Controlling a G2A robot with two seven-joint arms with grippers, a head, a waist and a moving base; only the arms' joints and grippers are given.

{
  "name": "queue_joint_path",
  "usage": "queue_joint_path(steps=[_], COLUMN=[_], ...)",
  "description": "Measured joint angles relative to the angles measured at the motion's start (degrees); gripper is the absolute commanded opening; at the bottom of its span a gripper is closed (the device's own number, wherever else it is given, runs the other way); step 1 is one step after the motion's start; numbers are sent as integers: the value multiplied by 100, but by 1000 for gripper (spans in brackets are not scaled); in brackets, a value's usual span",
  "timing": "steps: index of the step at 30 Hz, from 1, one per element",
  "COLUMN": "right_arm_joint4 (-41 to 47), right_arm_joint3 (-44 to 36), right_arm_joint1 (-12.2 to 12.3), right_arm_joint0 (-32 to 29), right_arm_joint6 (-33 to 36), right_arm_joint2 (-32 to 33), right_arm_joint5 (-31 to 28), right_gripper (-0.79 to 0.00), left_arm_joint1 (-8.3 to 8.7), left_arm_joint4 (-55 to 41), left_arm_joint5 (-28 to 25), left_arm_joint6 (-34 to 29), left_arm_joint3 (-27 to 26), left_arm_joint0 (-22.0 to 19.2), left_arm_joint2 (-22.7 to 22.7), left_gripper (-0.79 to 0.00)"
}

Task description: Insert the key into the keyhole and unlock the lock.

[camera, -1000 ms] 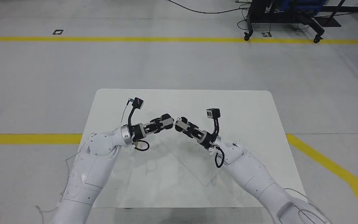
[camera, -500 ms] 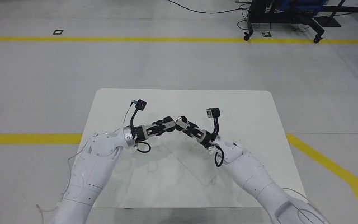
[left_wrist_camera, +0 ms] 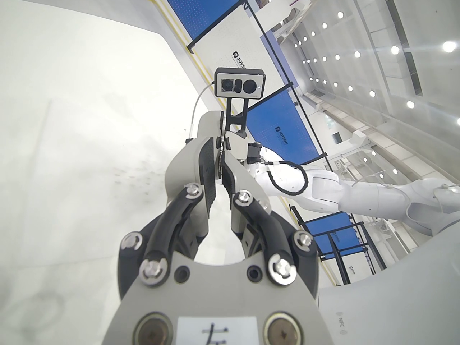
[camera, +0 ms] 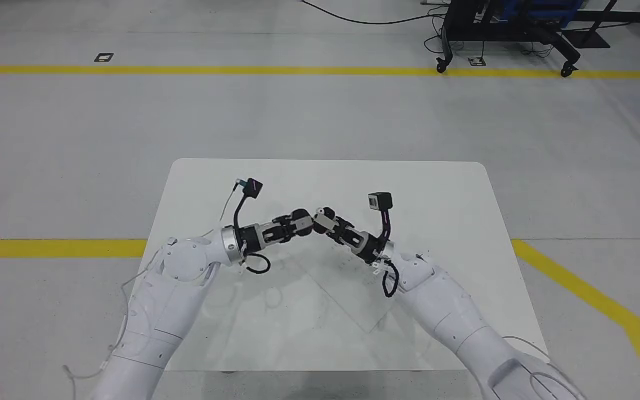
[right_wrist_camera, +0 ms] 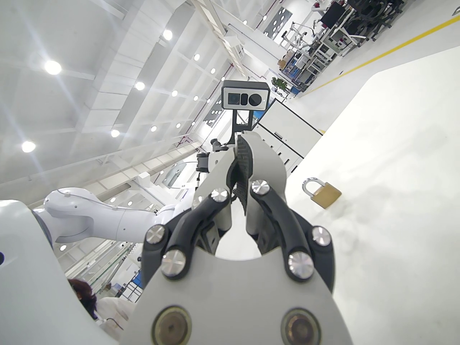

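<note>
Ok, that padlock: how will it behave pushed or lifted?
The padlock looks brass-bodied with a metal shackle: probably rigid, heavy for its size. Lying flat on the table, it would likely slide or spin, not roll.

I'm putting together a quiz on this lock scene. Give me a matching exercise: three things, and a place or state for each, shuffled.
1 brass padlock with silver shackle
2 left gripper
3 yellow floor stripe

A shut, above the white table
B painted on the grey floor
C lying on that table

Pairs: 1-C, 2-A, 3-B
</note>
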Motion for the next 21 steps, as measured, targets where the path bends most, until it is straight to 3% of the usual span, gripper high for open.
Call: queue_joint_path(steps=[6,9,11,12,21], right_arm_joint4=[-54,-77,-89,-97,-107], right_arm_joint3=[7,6,3,-1,7], right_arm_joint1=[-25,-36,-44,-48,-55], right_arm_joint0=[-21,-35,-44,-49,-75], right_arm_joint6=[24,32,37,40,-36], right_arm_joint2=[56,85,105,116,195], right_arm_joint5=[0,0,0,0,0], right_gripper=[-640,-548,-416,0,0], left_arm_joint1=[27,39,46,51,70], left_arm_joint4=[0,16,33,43,-284], left_arm_joint5=[-52,-66,-75,-81,-95], left_arm_joint6=[124,162,193,219,655], left_arm_joint3=[5,-1,-6,-6,71], left_arm_joint0=[-6,-3,-1,-2,49], left_arm_joint2=[-46,-47,-44,-50,-256], left_gripper=[-785,-785,-785,-785,-785])
